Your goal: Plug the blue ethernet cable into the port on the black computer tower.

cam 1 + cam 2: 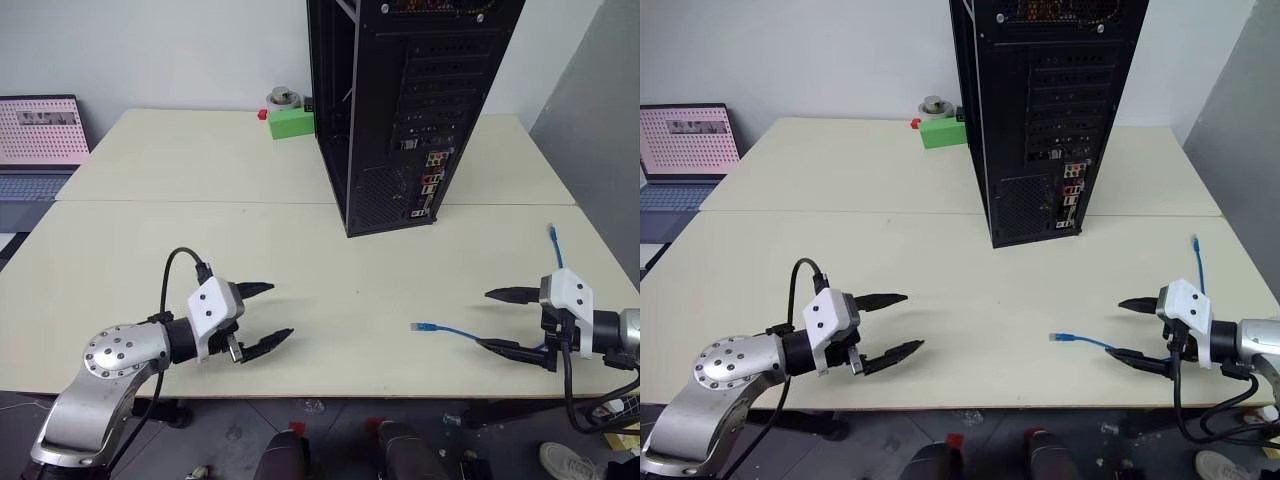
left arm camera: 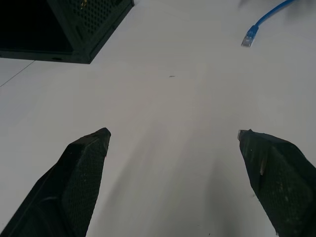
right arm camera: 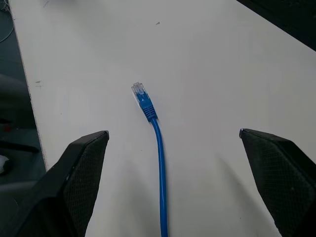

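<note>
Your black computer tower (image 1: 400, 110) stands upright mid-table (image 1: 200, 170), top cut off by the frame; the port can't be picked out among its small rear connectors. Left gripper (image 1: 262, 318) spread wide, holding nothing. Right gripper (image 1: 505, 320) likewise agape, empty. Blue ethernet cable (image 3: 159, 163) lies flat between its fingers, middle hidden behind the right wrist.
</note>
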Controlling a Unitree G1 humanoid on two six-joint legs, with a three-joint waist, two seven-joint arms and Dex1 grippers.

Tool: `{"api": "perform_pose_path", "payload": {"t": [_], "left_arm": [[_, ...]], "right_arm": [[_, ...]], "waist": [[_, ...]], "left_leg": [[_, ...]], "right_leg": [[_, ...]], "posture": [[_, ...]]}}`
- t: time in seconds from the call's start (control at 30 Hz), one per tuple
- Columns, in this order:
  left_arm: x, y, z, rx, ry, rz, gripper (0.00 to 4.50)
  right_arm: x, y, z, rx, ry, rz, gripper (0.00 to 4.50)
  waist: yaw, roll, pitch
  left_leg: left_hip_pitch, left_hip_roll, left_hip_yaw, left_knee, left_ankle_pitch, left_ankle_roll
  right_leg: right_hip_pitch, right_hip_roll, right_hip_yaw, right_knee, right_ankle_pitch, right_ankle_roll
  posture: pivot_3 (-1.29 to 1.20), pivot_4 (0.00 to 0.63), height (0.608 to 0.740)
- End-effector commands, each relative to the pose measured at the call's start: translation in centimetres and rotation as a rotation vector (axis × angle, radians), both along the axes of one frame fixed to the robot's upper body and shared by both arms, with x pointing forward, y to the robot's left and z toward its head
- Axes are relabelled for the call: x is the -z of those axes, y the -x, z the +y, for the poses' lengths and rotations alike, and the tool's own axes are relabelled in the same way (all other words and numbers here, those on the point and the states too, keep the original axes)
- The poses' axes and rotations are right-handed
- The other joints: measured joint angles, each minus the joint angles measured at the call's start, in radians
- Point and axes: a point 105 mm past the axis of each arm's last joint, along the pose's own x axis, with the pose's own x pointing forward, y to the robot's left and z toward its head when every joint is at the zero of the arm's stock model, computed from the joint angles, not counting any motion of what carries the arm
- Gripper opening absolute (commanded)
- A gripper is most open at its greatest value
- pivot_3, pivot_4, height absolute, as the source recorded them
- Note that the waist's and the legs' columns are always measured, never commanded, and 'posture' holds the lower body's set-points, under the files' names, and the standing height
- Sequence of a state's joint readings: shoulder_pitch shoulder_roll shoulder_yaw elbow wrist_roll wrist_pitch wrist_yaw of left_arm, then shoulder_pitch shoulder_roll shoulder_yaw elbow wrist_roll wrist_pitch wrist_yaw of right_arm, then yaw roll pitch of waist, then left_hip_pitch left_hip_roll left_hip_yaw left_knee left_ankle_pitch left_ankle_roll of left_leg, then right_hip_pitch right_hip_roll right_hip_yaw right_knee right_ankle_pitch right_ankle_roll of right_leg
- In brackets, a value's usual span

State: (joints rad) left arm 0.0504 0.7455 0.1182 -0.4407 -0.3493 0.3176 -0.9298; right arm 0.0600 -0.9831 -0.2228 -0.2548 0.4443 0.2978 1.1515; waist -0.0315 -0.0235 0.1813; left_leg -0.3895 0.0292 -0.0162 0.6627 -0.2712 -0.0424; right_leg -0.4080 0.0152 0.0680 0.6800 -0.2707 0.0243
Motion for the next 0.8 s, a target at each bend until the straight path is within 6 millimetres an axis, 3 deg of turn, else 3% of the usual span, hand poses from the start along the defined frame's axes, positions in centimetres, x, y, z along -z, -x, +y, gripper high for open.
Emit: {"api": "perform_pose_path", "payload": {"t": [0.03,0.5,0.8], "left_arm": [[-0.8,0.6,-0.8,0.059,-0.009,-0.033,4.41],[-0.5,1.2,-2.0,0.117,-0.043,-0.001,4.41],[-1.6,1.3,-4.5,0.218,0.011,0.019,4.41]], "right_arm": [[-0.9,0.1,-0.1,-0.018,0.041,-0.044,4.5],[-0.6,0.1,0.4,0.006,0.052,-0.026,4.5],[1.0,-0.5,1.2,0.039,0.071,-0.009,4.5]], "waist": [[0.0,0.0,0.0],[0.0,0.0,0.0],[0.001,0.0,0.0]], "left_leg": [[0.0,0.0,0.0,0.0,0.0,0.0],[0.0,0.0,0.0,0.0,0.0,0.0],[0.0,0.0,0.0,0.001,0.0,0.0]], "right_leg": [[0.0,0.0,0.0,0.0,0.0,0.0],[0.0,0.0,0.0,0.0,0.0,0.0],[0.001,0.0,0.0,0.0,0.0,0.0]], "posture": [[0.0,0.15,0.74],[0.0,0.15,0.74],[0.0,0.15,0.74]]}}
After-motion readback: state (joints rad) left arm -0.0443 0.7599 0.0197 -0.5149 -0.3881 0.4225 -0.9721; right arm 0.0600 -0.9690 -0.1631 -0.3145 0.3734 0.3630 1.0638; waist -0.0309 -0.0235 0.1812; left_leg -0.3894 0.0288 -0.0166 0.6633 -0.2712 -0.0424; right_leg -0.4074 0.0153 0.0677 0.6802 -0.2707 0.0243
